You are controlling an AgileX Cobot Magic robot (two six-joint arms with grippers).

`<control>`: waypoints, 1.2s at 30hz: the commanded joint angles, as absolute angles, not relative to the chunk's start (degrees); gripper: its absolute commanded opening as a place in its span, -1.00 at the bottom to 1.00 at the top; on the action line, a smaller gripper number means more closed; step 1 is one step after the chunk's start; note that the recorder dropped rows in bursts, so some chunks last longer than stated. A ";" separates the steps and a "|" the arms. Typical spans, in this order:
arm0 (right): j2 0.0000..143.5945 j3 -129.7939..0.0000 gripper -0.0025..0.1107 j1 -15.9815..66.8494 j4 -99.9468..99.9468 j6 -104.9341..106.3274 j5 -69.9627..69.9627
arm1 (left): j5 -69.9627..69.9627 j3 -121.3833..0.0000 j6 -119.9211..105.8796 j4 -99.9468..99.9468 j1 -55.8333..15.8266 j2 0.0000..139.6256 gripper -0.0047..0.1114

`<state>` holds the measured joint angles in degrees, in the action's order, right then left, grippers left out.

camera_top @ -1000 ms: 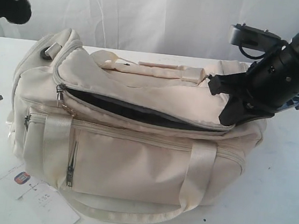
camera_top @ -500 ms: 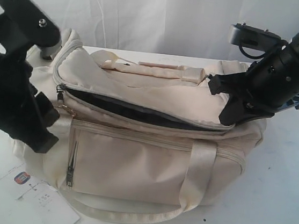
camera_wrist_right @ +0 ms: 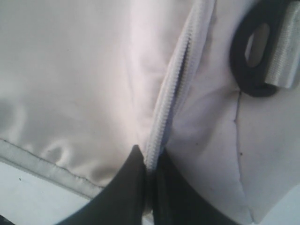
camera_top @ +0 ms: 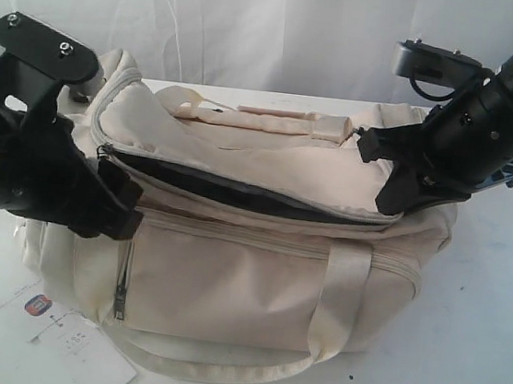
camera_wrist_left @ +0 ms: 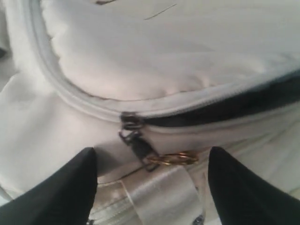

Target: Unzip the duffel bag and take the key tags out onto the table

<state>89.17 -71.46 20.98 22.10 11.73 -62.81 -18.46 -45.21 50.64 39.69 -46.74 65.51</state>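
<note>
The cream duffel bag [camera_top: 259, 248] is sitting across the middle of the white bench [camera_top: 489, 348], its back lying close to the far edge and its front pocket facing the near edge. Its curved top zipper is gaping along most of its length and showing a strip of dark lining. The left gripper [camera_top: 114, 205] is hovering at the bag's left end with its jaws spread wide. In the left wrist view the two black fingertips [camera_wrist_left: 84, 168] are standing on either side of the zipper slider [camera_wrist_left: 131, 121] and its dangling pull [camera_wrist_left: 140, 146], which is carrying a small gold ring [camera_wrist_left: 171, 158]; neither finger is touching them. The right gripper [camera_top: 395, 197] is bearing down on the bag's right end, clenched. In the right wrist view its jaws [camera_wrist_right: 149, 161] are pinching the grey zipper tape [camera_wrist_right: 176, 89] between them, beside a black strap loop [camera_wrist_right: 255, 51]. A webbing handle [camera_top: 343, 285] is draping down the front of the bag. A white paper hang-tag [camera_top: 63, 341] is lying flat on the bench in front of the bag's left end, toward the near edge.
</note>
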 commanded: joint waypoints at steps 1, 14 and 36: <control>88.63 -71.31 -0.96 20.55 21.16 12.24 -62.87 | -17.33 -44.76 58.73 43.12 -44.52 67.88 0.27; 88.63 -71.31 -0.96 20.55 21.16 12.24 -62.87 | -8.53 -44.76 60.80 43.98 -42.44 70.61 0.20; 88.63 -71.31 -0.96 20.55 21.16 12.24 -62.55 | -22.72 -44.76 50.21 44.54 -42.44 57.63 -0.92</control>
<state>88.95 -71.46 20.98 24.38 11.73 -62.02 -18.62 -44.84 52.14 42.67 -42.67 59.81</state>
